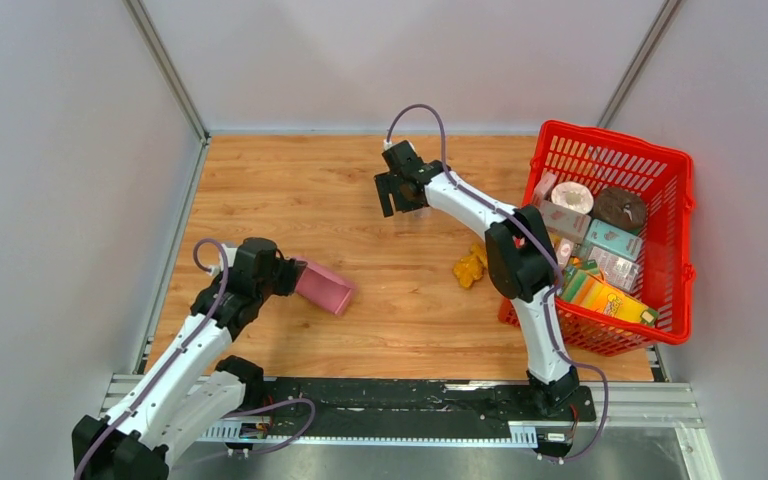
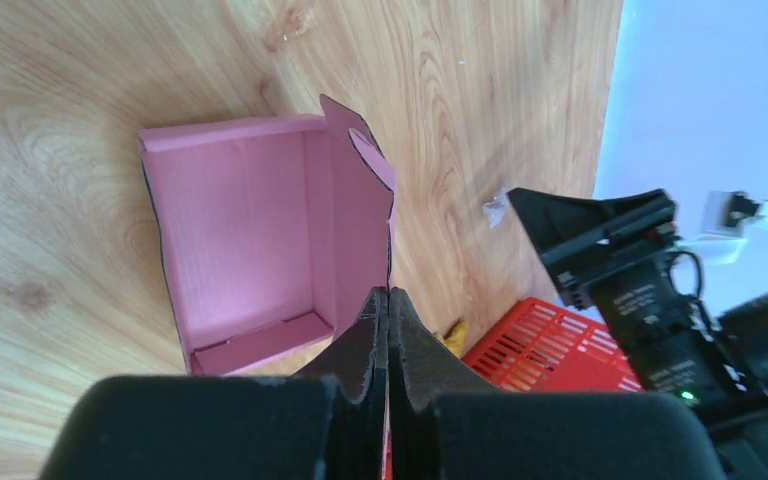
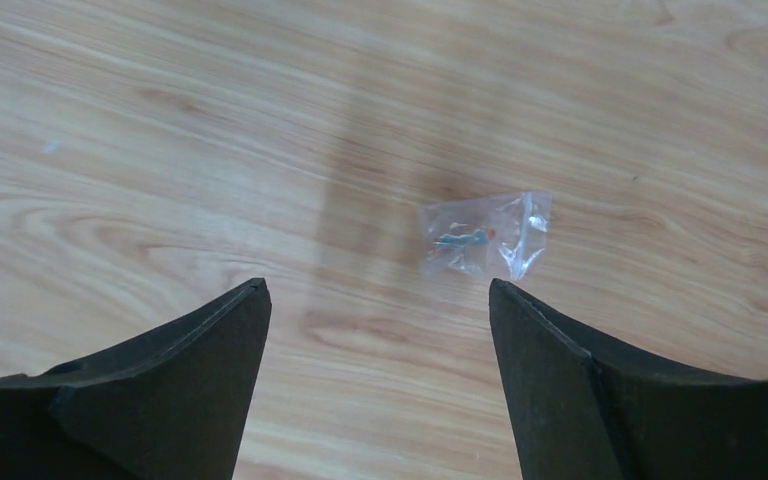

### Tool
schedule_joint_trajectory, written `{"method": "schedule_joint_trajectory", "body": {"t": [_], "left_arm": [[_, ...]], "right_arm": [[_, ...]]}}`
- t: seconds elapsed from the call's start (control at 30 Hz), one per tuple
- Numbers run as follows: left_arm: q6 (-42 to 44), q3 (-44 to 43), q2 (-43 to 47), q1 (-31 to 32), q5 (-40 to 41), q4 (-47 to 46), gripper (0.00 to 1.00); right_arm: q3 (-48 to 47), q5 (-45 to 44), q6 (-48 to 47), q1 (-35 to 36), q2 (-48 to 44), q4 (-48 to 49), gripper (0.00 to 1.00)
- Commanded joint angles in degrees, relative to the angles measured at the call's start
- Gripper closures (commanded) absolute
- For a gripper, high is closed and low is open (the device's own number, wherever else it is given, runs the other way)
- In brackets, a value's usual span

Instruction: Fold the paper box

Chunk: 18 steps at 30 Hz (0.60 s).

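The paper box (image 1: 325,288) is pink, partly formed into an open tray, and lies on the wooden table at the left. In the left wrist view the paper box (image 2: 250,230) shows its inside, with raised walls and a loose flap at its far corner. My left gripper (image 2: 389,295) is shut on the thin edge of the box's side wall, and a pink sliver shows between the pads. From above, the left gripper (image 1: 295,275) sits at the box's left end. My right gripper (image 1: 400,203) hovers far away at mid-table. The right gripper (image 3: 378,287) is open with only bare wood between its fingers.
A small clear plastic bag (image 3: 487,235) lies on the wood just beyond the right fingertips. A yellow object (image 1: 471,267) lies near the right arm. A red mesh basket (image 1: 677,250) with several printed cartons stands at the right edge. Walls enclose the table.
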<state>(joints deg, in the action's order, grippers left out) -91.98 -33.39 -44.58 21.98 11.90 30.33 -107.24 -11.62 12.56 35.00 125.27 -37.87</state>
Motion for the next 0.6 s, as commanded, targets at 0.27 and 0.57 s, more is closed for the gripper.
{"method": "schedule_joint_trajectory", "body": {"t": [0.27, 0.57], "left_arm": [[-7.42, -2.83, -3.59, -0.44, 1.90, -2.28, 0.97], [-5.14, -2.04, -3.41, -0.44, 2.43, -6.24, 0.59]], "right_arm": [[-5.00, -1.30, -1.31, -2.48, 5.86, -1.07, 0.17], [-6.22, -5.60, -1.13, -2.66, 8.23, -2.30, 0.20]]}}
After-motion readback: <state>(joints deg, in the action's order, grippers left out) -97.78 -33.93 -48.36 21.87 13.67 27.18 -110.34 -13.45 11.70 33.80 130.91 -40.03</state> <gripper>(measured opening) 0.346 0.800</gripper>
